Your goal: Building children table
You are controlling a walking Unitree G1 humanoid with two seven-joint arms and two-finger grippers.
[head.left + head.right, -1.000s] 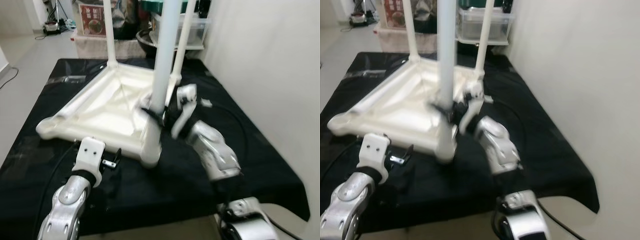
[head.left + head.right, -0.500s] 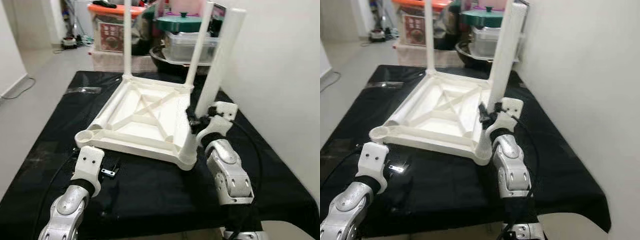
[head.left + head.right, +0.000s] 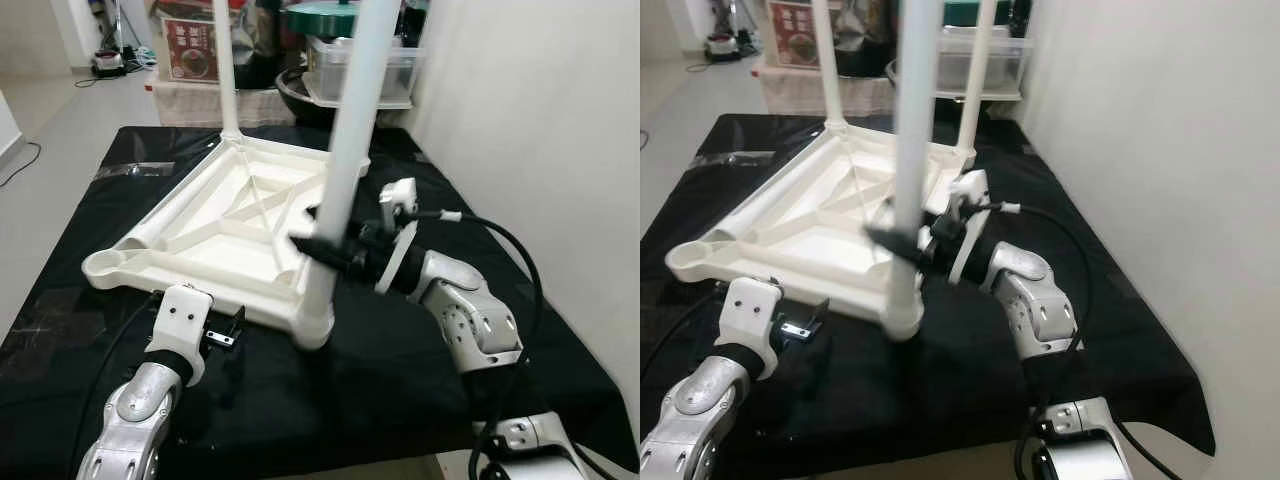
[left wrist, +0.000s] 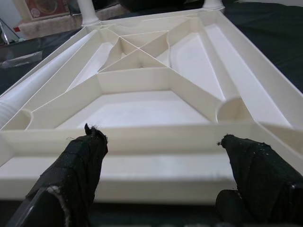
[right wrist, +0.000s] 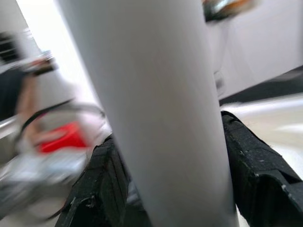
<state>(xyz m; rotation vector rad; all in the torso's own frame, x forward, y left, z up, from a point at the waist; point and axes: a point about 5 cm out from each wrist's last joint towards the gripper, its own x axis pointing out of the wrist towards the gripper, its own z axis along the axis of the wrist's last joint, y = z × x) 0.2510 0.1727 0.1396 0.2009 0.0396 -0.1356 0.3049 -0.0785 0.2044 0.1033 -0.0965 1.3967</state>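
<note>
Right gripper (image 3: 318,243) pinches the white leg (image 3: 345,150); left gripper (image 4: 165,156) spread before the tabletop (image 3: 215,225).

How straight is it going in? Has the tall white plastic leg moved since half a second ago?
Yes, the leg swung upright, nearer parallel to the rear leg.

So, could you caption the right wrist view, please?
Right gripper clamped around the white table leg.
</note>
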